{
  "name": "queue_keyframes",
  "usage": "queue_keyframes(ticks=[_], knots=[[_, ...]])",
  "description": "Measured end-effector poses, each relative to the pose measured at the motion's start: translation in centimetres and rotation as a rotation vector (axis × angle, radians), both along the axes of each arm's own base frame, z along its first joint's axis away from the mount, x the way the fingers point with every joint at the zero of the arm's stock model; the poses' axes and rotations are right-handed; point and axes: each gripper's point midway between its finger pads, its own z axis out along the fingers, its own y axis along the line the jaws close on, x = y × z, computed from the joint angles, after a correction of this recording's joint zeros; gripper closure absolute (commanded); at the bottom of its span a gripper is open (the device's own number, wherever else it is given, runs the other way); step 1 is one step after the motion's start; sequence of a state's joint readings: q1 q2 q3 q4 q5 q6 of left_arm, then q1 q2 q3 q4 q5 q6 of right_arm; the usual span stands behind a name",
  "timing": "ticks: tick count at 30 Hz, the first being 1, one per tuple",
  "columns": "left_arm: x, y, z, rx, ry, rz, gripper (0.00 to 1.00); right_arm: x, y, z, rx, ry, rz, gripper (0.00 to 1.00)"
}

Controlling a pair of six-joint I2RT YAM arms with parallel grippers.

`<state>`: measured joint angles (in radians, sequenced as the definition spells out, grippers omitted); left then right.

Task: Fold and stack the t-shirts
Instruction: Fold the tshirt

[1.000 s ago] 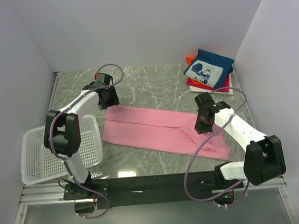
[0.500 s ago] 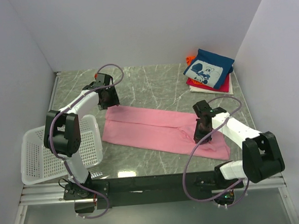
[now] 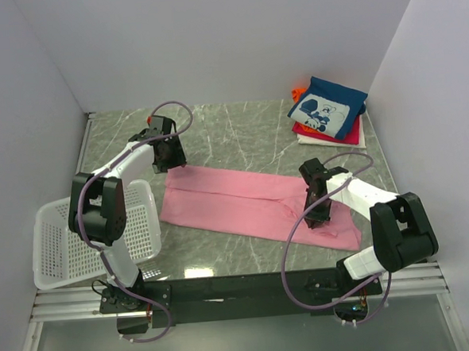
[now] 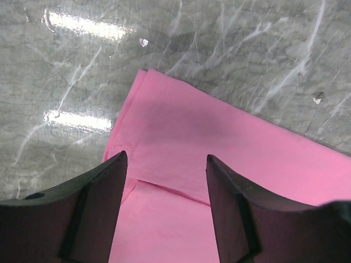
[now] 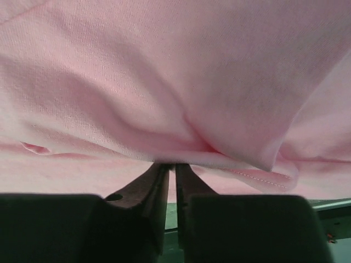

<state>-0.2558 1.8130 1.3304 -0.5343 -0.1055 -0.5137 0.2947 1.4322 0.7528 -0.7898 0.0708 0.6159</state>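
A plain pink t-shirt (image 3: 236,199) lies folded into a long band across the marble table, slanting from upper left to lower right. My left gripper (image 3: 172,159) hovers open over its far left corner (image 4: 148,82), with both fingers (image 4: 109,186) apart above the cloth. My right gripper (image 3: 315,216) is down on the band's right part, where the cloth is rumpled. Its jaws are almost together, and their tips are buried in a fold of pink cloth (image 5: 181,153). At the back right sits a stack of folded t-shirts, with the navy one with white print (image 3: 327,108) on top.
A white mesh basket (image 3: 64,249) stands at the near left beside the left arm's base. Red (image 3: 311,132) and white (image 3: 352,141) layers show under the navy tee, with an orange bit (image 3: 297,92) behind. White walls close in on three sides.
My right gripper has come down and forward from above the shirt's right part onto the cloth, and its jaws have closed on a fold. The left arm has held still.
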Motion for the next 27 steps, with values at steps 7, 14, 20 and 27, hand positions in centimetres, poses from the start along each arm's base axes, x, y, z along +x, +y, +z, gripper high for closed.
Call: queue_keyframes(ticks=[7,14,20,27], knots=[[0.0,0.0,0.0,0.000,0.001,0.000,0.35,0.0,0.2,0.0,0.009,0.000,0.001,1.00],[0.0,0.0,0.0,-0.001,0.001,-0.001,0.35,0.5,-0.1,1.3,-0.013,0.000,0.006,1.00],[0.1,0.2,0.0,-0.002,-0.001,0.003,0.35,4.2,-0.9,4.3,-0.038,-0.081,-0.002,1.00],[0.2,0.9,0.0,-0.004,-0.001,0.021,0.35,8.4,-2.8,4.3,-0.139,-0.058,0.007,0.89]])
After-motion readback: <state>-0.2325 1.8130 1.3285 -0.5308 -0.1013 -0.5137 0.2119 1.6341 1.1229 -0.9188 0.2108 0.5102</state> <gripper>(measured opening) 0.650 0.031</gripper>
